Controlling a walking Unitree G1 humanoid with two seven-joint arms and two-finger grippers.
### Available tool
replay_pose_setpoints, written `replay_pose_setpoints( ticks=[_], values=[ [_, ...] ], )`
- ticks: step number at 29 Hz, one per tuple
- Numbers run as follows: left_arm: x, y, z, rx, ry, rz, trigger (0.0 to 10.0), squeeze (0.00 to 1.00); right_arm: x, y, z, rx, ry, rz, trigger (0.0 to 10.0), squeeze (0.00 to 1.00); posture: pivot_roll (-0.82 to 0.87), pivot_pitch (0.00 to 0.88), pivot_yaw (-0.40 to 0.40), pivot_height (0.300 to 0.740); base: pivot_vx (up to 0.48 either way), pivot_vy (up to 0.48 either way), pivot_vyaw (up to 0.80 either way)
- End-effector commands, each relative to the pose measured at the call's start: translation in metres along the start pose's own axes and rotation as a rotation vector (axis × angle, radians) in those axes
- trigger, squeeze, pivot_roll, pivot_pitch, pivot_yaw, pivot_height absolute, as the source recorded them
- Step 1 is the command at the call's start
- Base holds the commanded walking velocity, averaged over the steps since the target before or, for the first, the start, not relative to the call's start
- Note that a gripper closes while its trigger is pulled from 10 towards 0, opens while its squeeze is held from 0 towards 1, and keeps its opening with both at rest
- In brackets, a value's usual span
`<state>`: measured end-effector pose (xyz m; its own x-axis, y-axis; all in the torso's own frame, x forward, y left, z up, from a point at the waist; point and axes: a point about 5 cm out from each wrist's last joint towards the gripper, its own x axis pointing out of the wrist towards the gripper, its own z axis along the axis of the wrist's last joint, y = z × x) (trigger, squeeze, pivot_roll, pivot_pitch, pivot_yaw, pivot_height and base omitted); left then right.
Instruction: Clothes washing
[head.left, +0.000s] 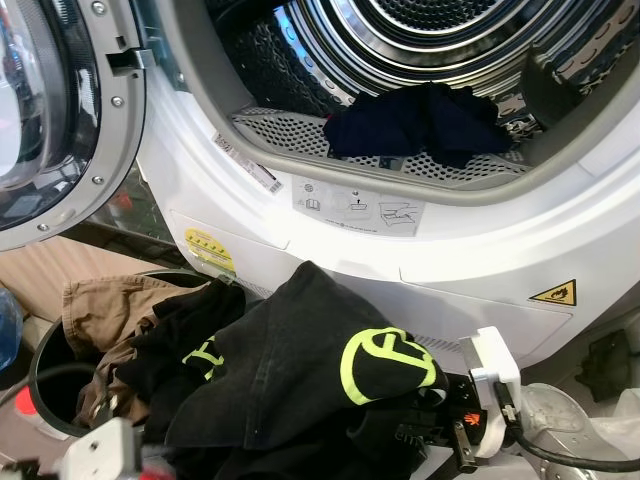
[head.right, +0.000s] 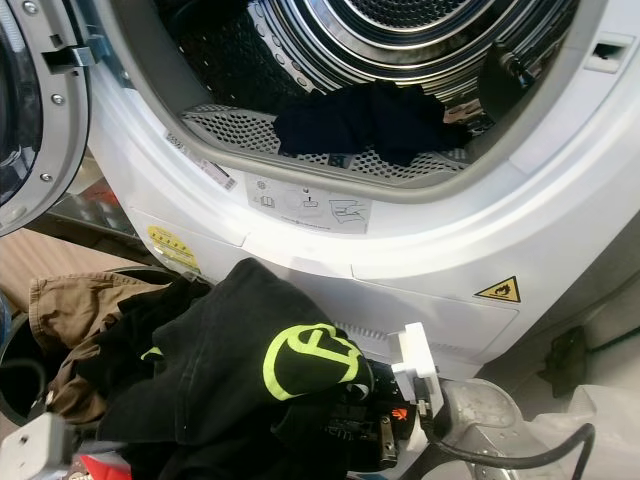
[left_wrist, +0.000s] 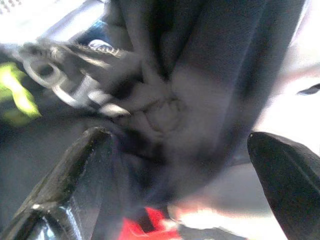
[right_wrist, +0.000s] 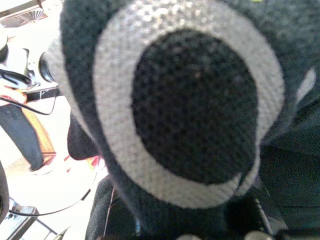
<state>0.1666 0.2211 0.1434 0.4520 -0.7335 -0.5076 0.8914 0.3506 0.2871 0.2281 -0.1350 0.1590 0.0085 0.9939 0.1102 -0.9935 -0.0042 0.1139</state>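
Directly ahead of both grippers stood the white washing machine (head.left: 470, 240), its round door (head.left: 60, 120) swung open to the left and its steel drum (head.left: 440, 40) gaping above them. A dark garment (head.left: 420, 122) lay on the perforated lip inside the opening, well above the right gripper (head.left: 440, 405). That gripper sat buried under a black garment with a neon-yellow logo (head.left: 300, 370), the cloth draped over it and pressed against its wrist camera, so whether its fingers were apart or together cannot be told. The left gripper (left_wrist: 185, 175) had its two fingers (left_wrist: 75, 175) spread wide, with folds of the black cloth bunched between them. Just ahead of the left gripper, a brown garment (head.left: 105, 310) hung over the rim of a dark round basket (head.left: 40, 375). A yellow warning sticker (head.left: 553, 292) marked the machine's front panel above the right gripper, and a yellow label (head.left: 208, 250) sat above the basket
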Motion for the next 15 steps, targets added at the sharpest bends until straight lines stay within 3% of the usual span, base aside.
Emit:
replay_pose_setpoints(
  ticks=[1, 4, 5, 6, 8, 9, 11, 12, 13, 15],
  values=[
    [0.017, 0.008, -0.002, 0.159, 0.007, 0.069, 10.0, 1.00, 0.003, 0.000, 0.006, -0.042, -0.017, 0.020, 0.0, 0.00, 0.09, 0.077, 0.000, 0.740, 0.000, 0.000, 0.00],
    [0.023, 0.008, -0.001, 0.152, -0.011, 0.083, 10.0, 1.00, 0.003, 0.000, 0.006, -0.044, -0.018, 0.019, 0.0, 0.00, 0.09, 0.073, 0.002, 0.740, 0.000, 0.000, 0.00],
    [0.028, 0.005, -0.002, 0.132, -0.014, 0.060, 10.0, 0.84, 0.003, 0.000, 0.006, -0.045, -0.019, 0.019, 0.0, 0.00, 0.08, 0.070, 0.002, 0.740, 0.000, 0.000, 0.00],
    [0.034, -0.002, -0.005, 0.108, -0.010, 0.006, 10.0, 0.22, 0.004, 0.000, 0.006, -0.046, -0.019, 0.018, 0.0, 0.00, 0.08, 0.069, 0.005, 0.740, 0.000, 0.000, 0.00],
    [0.038, -0.008, -0.007, 0.092, -0.007, -0.034, 10.0, 0.22, 0.004, 0.000, 0.006, -0.047, -0.020, 0.018, 0.0, 0.00, 0.08, 0.068, 0.006, 0.740, 0.000, 0.000, 0.00],
    [0.041, -0.016, -0.009, 0.067, -0.009, -0.093, 10.0, 0.11, 0.004, 0.000, 0.005, -0.047, -0.021, 0.018, 0.0, 0.00, 0.07, 0.064, 0.005, 0.740, 0.000, 0.000, 0.00],
    [0.044, -0.025, -0.005, -0.002, -0.046, -0.172, 10.0, 0.12, 0.005, 0.000, 0.004, -0.047, -0.019, 0.017, 0.0, 0.00, 0.07, 0.063, 0.007, 0.740, 0.000, 0.000, 0.00],
    [0.043, -0.027, -0.002, -0.020, -0.062, -0.203, 10.0, 0.14, 0.005, 0.000, 0.004, -0.047, -0.018, 0.017, 0.0, 0.00, 0.07, 0.064, 0.008, 0.740, 0.000, 0.000, 0.00],
    [0.041, -0.028, 0.001, -0.026, -0.074, -0.217, 10.0, 0.34, 0.005, 0.000, 0.003, -0.046, -0.017, 0.017, 0.0, 0.00, 0.07, 0.065, 0.007, 0.740, 0.000, 0.000, 0.00],
    [0.038, -0.028, 0.003, -0.033, -0.079, -0.230, 10.0, 0.34, 0.005, 0.000, 0.003, -0.045, -0.017, 0.017, 0.0, 0.00, 0.07, 0.066, 0.007, 0.740, 0.000, 0.000, 0.00]
  ],
)
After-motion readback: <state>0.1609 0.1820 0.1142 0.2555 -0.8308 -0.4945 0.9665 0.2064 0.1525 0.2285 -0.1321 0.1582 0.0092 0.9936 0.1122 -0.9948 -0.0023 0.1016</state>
